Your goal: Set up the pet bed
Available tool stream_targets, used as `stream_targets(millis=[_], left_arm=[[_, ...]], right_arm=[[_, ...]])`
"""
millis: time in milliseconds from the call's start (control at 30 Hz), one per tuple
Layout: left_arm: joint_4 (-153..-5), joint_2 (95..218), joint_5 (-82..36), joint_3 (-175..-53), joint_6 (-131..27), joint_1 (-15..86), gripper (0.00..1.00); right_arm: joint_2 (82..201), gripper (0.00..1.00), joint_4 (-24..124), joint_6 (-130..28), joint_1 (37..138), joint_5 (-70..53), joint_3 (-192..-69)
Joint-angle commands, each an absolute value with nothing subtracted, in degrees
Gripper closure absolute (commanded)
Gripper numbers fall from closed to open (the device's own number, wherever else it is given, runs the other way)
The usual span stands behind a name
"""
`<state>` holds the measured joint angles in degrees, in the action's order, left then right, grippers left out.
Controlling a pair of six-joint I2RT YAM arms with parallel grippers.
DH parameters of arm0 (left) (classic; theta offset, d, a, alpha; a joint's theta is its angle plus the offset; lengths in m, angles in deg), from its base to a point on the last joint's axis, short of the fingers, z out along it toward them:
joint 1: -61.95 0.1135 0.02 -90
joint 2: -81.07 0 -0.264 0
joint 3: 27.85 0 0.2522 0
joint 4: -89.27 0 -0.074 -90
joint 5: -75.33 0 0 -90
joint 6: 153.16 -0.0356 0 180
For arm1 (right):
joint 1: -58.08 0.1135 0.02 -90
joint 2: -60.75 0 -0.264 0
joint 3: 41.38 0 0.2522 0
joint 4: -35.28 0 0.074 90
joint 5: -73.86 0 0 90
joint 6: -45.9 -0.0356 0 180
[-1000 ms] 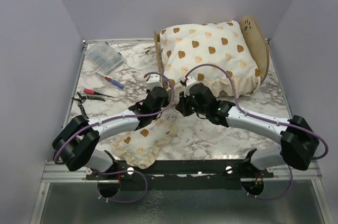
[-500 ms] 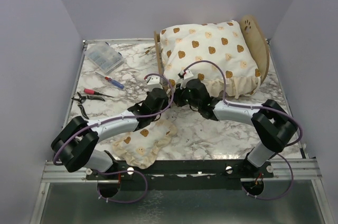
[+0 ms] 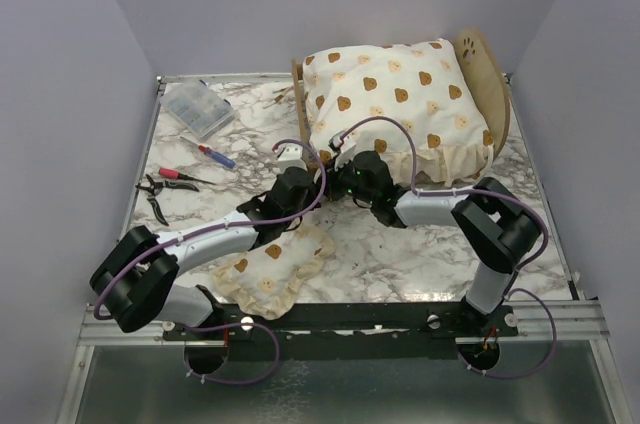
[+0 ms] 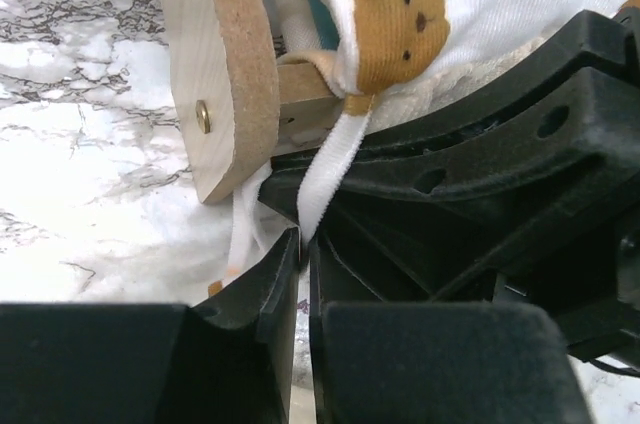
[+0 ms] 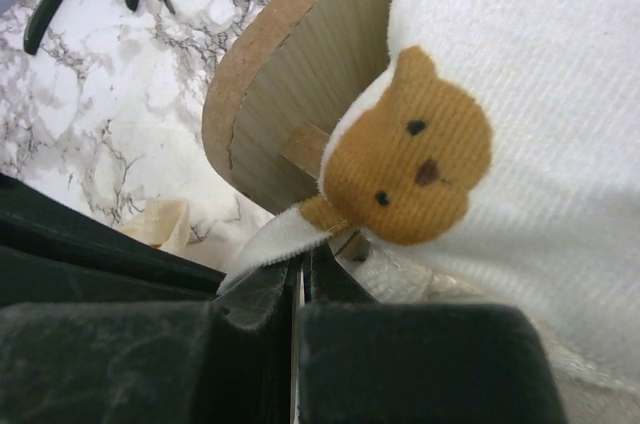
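DESK: What am I looking at, from the left?

OPERATOR: Far left on the marble table (image 3: 400, 254) are a clear parts box (image 3: 197, 109), a screwdriver (image 3: 215, 155) and pliers (image 3: 163, 184), none of them in play. Near my left arm lies the small bear-print pillow (image 3: 275, 269), not yet on the bed. At centre, my left gripper (image 4: 302, 242) is closed to a sliver on the white tie (image 4: 335, 159). The tie hangs from a corner of the cushion (image 3: 390, 104), just beside the footboard (image 4: 235, 54).

DESK: And the right?

OPERATOR: My right gripper (image 5: 298, 274) is nose to nose with the left and likewise all but closed, with a white tie end running in between its fingers. I cannot tell whether it is the same strand. The pet bed (image 3: 487, 69) stands at the back right of the table, with the cushion heaped on it.

DESK: What could go wrong?

OPERATOR: The tie looks thin and slick, so I judge that a pull off-line could slide it out of either pinch. Both grippers crowd one corner, and a careless turn could knock them together. The frame also looks light. A hard tug on the tie could drag or tip the bed rather than draw the cushion down.
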<state>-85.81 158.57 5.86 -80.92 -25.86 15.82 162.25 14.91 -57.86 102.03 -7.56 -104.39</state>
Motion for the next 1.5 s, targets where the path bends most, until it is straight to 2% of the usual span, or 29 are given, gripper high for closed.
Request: stream_targets(millis=[0, 133, 467, 567, 733, 900, 1233, 1467], left_arm=[[-83.21, 157.7, 3.43, -81.21, -26.76, 15.98, 0.86], [-82.27, 156.89, 3.28, -81.33, -26.93, 16.12, 0.71], [-79.95, 148.85, 0.85, -80.88, -29.81, 16.73, 0.47], [-79.37, 144.41, 2.81, -79.59, -31.32, 17.74, 0.46], [-78.94, 140.84, 3.91, -76.66, -31.54, 23.67, 0.51], [-81.73, 145.85, -1.94, -75.76, -32.82, 28.26, 0.54], [-90.75, 154.18, -8.98, -74.64, -35.89, 29.42, 0.53], [-94.02, 155.29, -11.15, -73.21, -36.34, 29.43, 0.52]], right_arm=[[163.72, 0.99, 4.51, -55.4, 101.74, -0.09, -102.48], [165.11, 0.99, 2.35, -53.1, 101.74, 3.26, -102.61], [167.88, 1.0, -0.47, -52.23, 101.62, 5.44, -102.69], [167.98, 0.99, -0.44, -52.03, 101.63, 5.33, -102.6], [168.24, 0.99, -0.36, -52.13, 101.47, 5.53, -102.8], [168.48, 1.0, -0.24, -52.3, 101.48, 6.05, -103.08], [168.33, 0.99, -0.15, -52.38, 101.46, 7.33, -103.21], [168.51, 0.99, -0.48, -52.55, 101.46, 8.05, -103.06]])
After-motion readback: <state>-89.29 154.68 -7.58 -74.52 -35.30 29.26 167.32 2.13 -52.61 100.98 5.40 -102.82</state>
